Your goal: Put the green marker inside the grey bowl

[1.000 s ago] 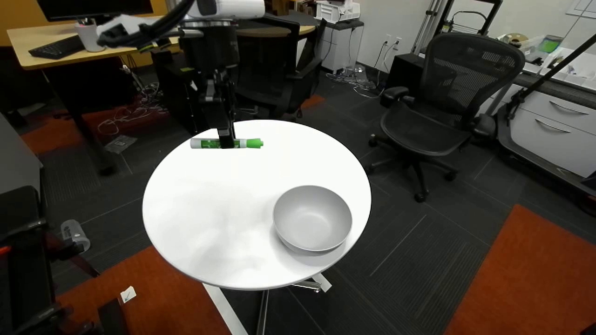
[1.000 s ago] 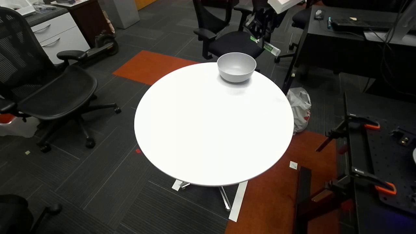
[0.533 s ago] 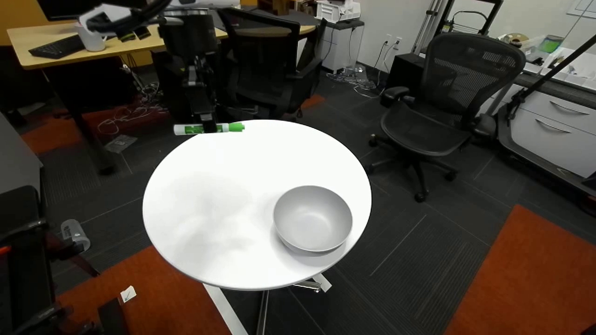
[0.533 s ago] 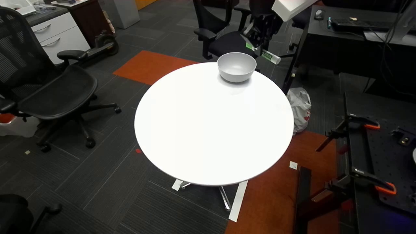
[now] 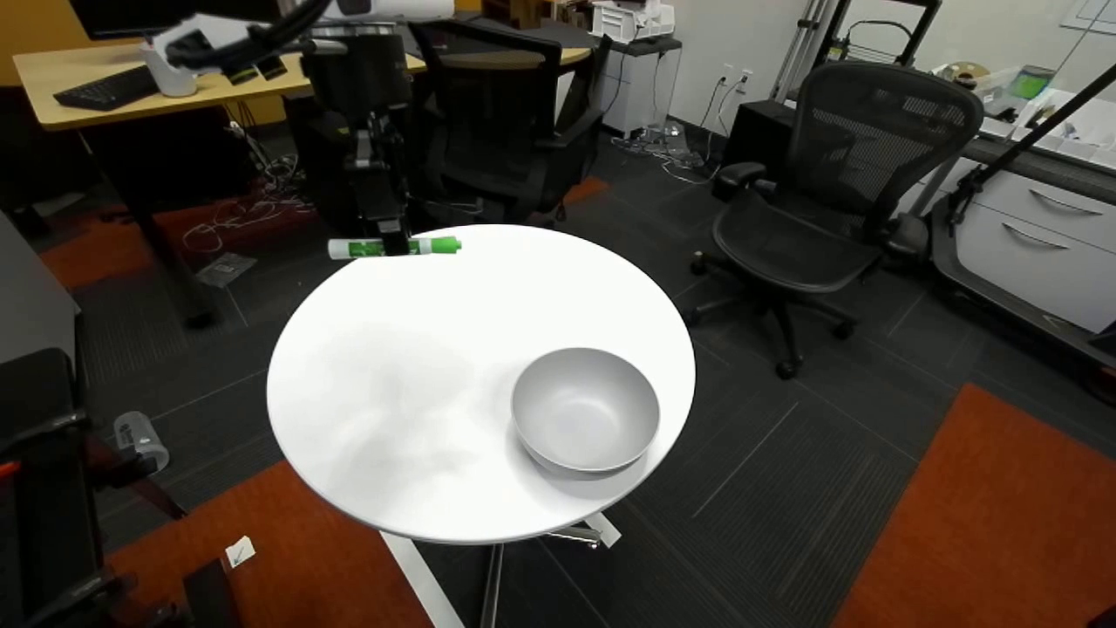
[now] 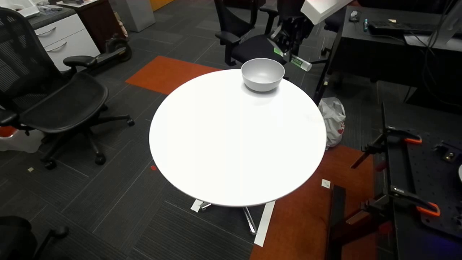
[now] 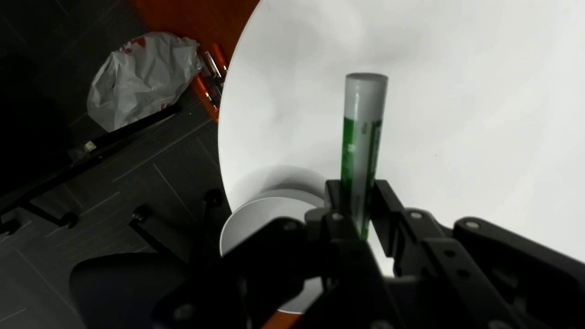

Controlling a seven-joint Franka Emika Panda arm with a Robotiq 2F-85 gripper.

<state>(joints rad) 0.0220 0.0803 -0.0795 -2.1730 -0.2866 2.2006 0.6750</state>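
The green marker (image 5: 353,249) is a white-and-green pen with a bright green cap. My gripper (image 5: 397,248) is shut on its middle and holds it level in the air, apart from the bowl. The marker (image 6: 302,64) and gripper (image 6: 287,57) also show behind and right of the bowl in an exterior view. The grey bowl (image 5: 584,410) stands upright on the white table (image 5: 384,375) near its edge and looks empty. It also shows in an exterior view (image 6: 262,74). In the wrist view the marker (image 7: 364,105) points up between the fingers, its cap hidden; the bowl (image 7: 260,217) is lower left, partly covered by the gripper (image 7: 356,194).
Black office chairs (image 5: 872,157) (image 6: 260,50) stand around the table. A desk with a keyboard (image 5: 109,87) is at the back. A black bench with orange-tipped clamps (image 6: 429,209) stands beside the table. A plastic bag (image 6: 332,121) lies on the floor.
In an exterior view my gripper, with the marker held, has moved left and up, then dropped back very slightly. The bowl has not moved.
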